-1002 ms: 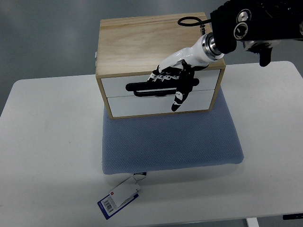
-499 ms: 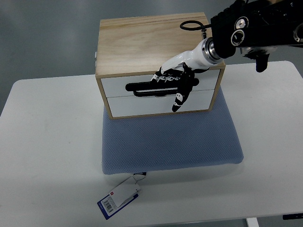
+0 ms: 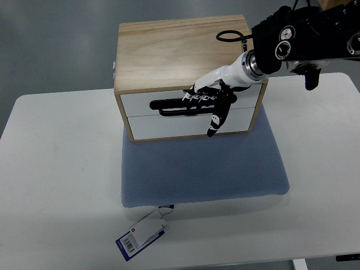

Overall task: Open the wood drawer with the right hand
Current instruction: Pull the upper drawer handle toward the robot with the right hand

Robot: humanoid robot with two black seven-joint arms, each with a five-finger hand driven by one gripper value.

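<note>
While the upper drawer front point(image 3: 185, 104) lies flush with the wood drawer box point(image 3: 183, 53), the step in hand is judged to be the securing of a grip, the pull itself not yet being made. The right hand point(image 3: 211, 101) is brought in from the right edge, and its fingers point(image 3: 197, 97) are curled over the dark handle point(image 3: 169, 104) of the upper drawer, so that the handle is grasped near its right end; the thumb point(image 3: 215, 121) is left hanging down across the lower drawer front point(image 3: 174, 126), just below the fingers. To the left of the fingers the rest of the handle is left bare. The next move is judged to call for a straight pull toward the near edge, with the curl of the fingers kept tight so that the handle is not slipped off.

Both drawers are shut, so nothing of their contents can be told. Beneath the box, and below the fingers, a blue mat point(image 3: 205, 169) is spread on the white table point(image 3: 56, 169), with a tag point(image 3: 142, 235) at its near corner. The left hand is not seen.
</note>
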